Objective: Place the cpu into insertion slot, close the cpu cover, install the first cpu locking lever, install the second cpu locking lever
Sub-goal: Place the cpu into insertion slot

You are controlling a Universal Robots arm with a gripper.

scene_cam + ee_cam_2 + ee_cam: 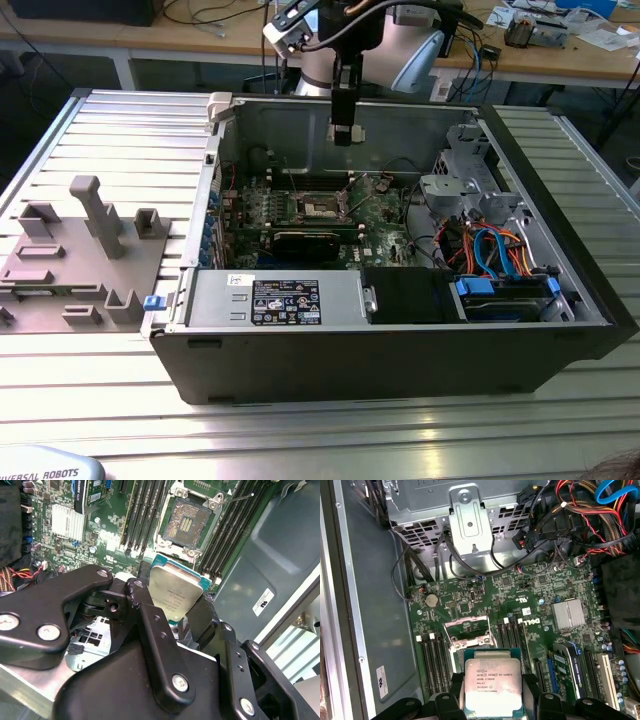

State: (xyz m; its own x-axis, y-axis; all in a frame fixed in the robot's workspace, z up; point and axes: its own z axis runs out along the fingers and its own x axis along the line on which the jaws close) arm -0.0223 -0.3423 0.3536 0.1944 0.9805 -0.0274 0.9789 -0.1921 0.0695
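We have the black-and-grey steel computer case (pixel 400 340) lying open on the ribbed aluminium table (pixel 300 430), with its upper side free for access. The green motherboard (pixel 385 215) sits flat on the case floor. The black two-finger gripper (pixel 170 605) hangs above it, clamped on opposite edges of the square silver-topped cpu (pixel 492 682). We see the cpu airborne, clear of the uncovered square dark insertion slot (pixel 187 522). Long black memory slots (pixel 142 510) flank that slot. The silver drive cage (pixel 465 520) and coloured cable bundle (pixel 580 525) crowd the board edge.
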